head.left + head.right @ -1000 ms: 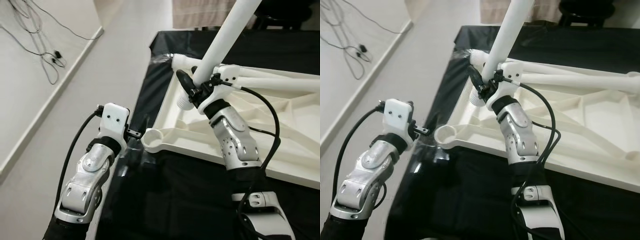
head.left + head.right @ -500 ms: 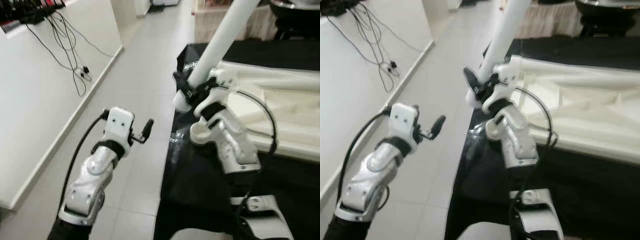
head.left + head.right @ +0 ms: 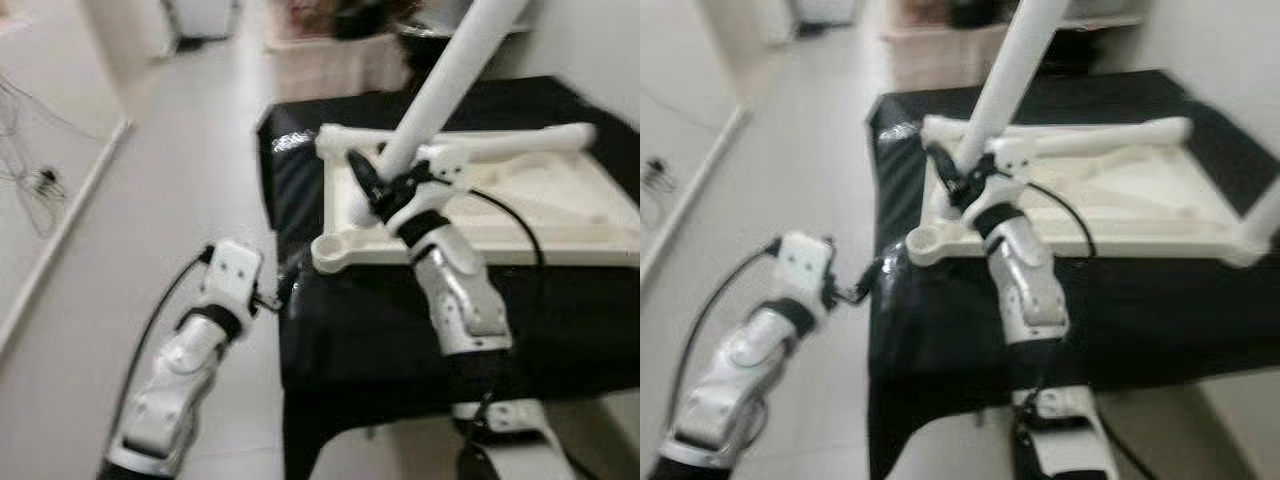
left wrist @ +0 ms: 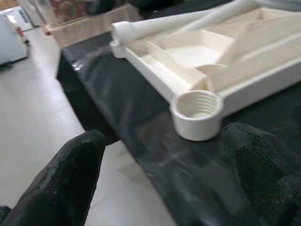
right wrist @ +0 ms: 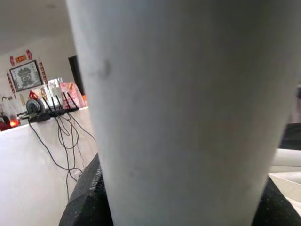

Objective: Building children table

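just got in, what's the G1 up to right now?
It is putting together a small white table. The tabletop lies upside down on a black-covered surface. The right pincer is shut on a white table leg, holding it tilted above the near-left part of the tabletop. The threaded corner socket nearest the robot is empty. The left pincer is open and holds nothing, beside the edge of the black surface and facing that socket. Another leg lies along the far edge.

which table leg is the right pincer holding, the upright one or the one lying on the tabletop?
The upright leg, shut in the right pincer near its lower end. The other leg lies flat along the tabletop's far edge.
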Controlling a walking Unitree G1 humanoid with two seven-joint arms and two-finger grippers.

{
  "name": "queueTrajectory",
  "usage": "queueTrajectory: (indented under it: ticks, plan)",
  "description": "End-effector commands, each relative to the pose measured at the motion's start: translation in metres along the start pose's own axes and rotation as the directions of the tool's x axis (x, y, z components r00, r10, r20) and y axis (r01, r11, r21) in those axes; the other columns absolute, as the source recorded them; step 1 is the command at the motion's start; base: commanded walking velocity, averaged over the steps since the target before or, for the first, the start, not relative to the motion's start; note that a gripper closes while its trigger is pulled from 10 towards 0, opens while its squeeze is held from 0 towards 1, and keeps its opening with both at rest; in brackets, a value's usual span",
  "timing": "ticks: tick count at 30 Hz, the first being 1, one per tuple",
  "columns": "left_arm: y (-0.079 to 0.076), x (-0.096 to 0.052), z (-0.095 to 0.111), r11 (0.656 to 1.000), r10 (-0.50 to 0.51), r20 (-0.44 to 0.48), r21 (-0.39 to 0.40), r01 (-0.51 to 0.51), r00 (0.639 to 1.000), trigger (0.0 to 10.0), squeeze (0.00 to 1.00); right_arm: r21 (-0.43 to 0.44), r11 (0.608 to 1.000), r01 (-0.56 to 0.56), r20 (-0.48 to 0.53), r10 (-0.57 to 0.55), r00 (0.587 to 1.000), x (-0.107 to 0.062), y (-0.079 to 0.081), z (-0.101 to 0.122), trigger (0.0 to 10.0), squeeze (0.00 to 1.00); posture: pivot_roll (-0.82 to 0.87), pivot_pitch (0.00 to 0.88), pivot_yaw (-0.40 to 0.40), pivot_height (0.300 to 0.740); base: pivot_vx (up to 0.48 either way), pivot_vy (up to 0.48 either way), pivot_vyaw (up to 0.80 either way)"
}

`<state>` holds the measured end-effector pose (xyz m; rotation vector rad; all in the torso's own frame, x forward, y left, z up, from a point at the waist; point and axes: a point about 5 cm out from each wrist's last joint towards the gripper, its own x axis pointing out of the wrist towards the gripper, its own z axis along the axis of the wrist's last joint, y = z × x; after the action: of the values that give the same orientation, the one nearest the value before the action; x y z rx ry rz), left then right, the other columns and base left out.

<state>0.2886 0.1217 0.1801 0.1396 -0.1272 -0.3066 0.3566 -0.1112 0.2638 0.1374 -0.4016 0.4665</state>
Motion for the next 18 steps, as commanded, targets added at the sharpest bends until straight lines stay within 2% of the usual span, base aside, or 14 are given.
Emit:
queueTrajectory:
  ticks: [1, 3, 4, 10, 11, 14, 18]
  plan:
    - [0.003, -0.006, -0.008, 1.000, 0.007, -0.024, -0.001, -0.007, 1.000, 10.0, 0.00, -0.012, 1.000, -0.014, -0.003, 0.014, 1.000, -0.001, 0.005, 0.000, 10.0, 0.00, -0.01, 0.106, 0.079, 0.740, 0.000, 0.000, 0.00]
    - [0.003, -0.008, -0.011, 1.000, 0.005, -0.031, -0.008, -0.005, 1.000, 10.0, 0.00, -0.013, 1.000, -0.016, -0.004, 0.016, 1.000, -0.001, 0.005, -0.001, 10.0, 0.00, -0.01, 0.106, 0.077, 0.740, 0.000, 0.000, 0.00]
    - [-0.002, -0.015, -0.016, 0.999, -0.007, -0.043, -0.033, 0.006, 0.999, 10.0, 0.00, -0.012, 1.000, -0.020, -0.010, 0.020, 1.000, -0.005, 0.006, -0.003, 10.0, 0.00, -0.02, 0.105, 0.065, 0.740, 0.000, 0.000, 0.00]
    - [-0.007, -0.023, -0.017, 0.999, -0.017, -0.028, -0.052, 0.015, 0.999, 10.0, 0.00, -0.005, 1.000, -0.021, -0.017, 0.021, 1.000, -0.011, 0.006, -0.005, 10.0, 0.00, -0.02, 0.105, 0.058, 0.740, 0.000, 0.000, 0.00]
    - [-0.008, -0.026, -0.015, 0.998, -0.017, -0.014, -0.061, 0.016, 1.000, 10.0, 0.00, -0.016, 1.000, -0.005, -0.019, 0.005, 1.000, -0.017, 0.003, -0.005, 10.0, 0.00, -0.03, 0.107, 0.053, 0.740, 0.000, 0.000, 0.00]
    - [-0.008, -0.026, -0.014, 0.998, -0.015, -0.011, -0.062, 0.014, 1.000, 10.0, 0.00, -0.017, 1.000, 0.000, -0.019, 0.000, 1.000, -0.020, 0.002, -0.005, 10.0, 0.00, -0.03, 0.108, 0.052, 0.740, 0.000, 0.000, 0.00]
    - [-0.004, -0.021, -0.009, 0.998, -0.010, 0.011, -0.057, 0.010, 1.000, 10.0, 0.00, 0.005, 1.000, 0.021, -0.026, -0.021, 0.999, -0.028, 0.001, -0.009, 10.0, 0.00, -0.04, 0.111, 0.056, 0.740, 0.250, 0.000, 0.55]
